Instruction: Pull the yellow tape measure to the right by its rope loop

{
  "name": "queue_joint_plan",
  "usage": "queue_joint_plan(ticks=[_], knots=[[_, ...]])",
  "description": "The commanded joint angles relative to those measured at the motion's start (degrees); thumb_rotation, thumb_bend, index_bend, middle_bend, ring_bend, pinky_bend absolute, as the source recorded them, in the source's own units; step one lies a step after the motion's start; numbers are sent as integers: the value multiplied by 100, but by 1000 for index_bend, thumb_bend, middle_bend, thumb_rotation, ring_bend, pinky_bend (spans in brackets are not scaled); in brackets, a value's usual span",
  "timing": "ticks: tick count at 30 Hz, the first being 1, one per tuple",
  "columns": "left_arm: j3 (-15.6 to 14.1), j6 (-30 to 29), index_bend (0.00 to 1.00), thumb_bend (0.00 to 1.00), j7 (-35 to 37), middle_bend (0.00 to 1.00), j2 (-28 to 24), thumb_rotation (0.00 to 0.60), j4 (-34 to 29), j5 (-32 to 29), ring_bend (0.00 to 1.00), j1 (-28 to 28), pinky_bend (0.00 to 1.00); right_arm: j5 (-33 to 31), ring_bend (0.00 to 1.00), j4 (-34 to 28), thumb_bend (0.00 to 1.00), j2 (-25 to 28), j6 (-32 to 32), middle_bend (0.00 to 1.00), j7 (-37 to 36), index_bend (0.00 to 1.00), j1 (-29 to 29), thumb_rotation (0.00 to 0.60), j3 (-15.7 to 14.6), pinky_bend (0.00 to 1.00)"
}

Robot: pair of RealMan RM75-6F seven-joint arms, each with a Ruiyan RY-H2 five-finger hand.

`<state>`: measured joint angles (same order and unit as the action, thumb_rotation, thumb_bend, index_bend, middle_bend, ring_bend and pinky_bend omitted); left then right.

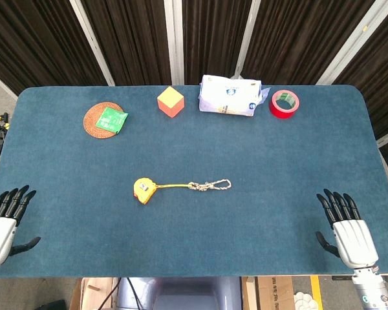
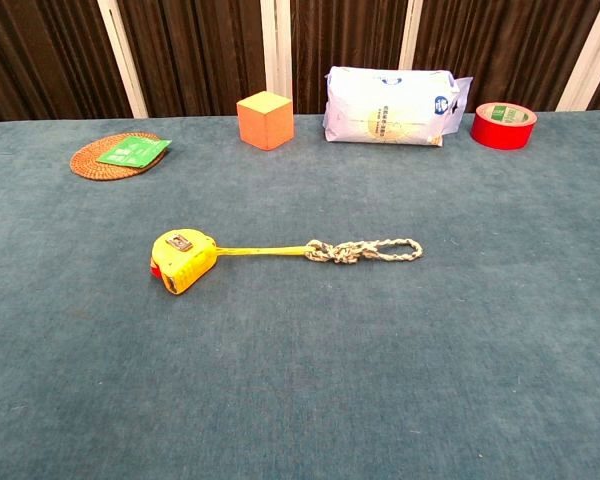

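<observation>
The yellow tape measure (image 1: 143, 190) (image 2: 183, 259) lies near the middle of the blue table, its short yellow tape running right to a knotted rope loop (image 1: 211, 186) (image 2: 368, 249). My left hand (image 1: 2, 221) is held above the table at the near left edge, fingers spread, holding nothing. My right hand (image 1: 346, 226) is held above the table at the near right edge, also empty, well to the right of the loop. Neither hand shows in the chest view.
Along the far edge stand a woven coaster (image 1: 103, 120) with a green packet on it, an orange cube (image 1: 171, 102), a white tissue pack (image 1: 229, 96) and a red tape roll (image 1: 284, 103). The table's blue surface (image 1: 258, 148) spans between them and the hands.
</observation>
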<state>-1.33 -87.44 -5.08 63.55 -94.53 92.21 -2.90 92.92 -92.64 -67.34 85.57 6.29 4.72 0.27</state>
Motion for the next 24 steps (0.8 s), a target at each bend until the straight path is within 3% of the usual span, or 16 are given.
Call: queue_joint_plan(ticks=[1,24], knots=[[1,-4,0,0,-3,0,-1,600,-1,-2,0,2,0,-9,0,-5,341,2,-7,0,-3,0,1,600,1,0],[-5,-61,0,0,78,0,-33,600,-15,20,0,33,0,187,0,-71,341,-2,-1,0,-98,0,93,600,6,0]])
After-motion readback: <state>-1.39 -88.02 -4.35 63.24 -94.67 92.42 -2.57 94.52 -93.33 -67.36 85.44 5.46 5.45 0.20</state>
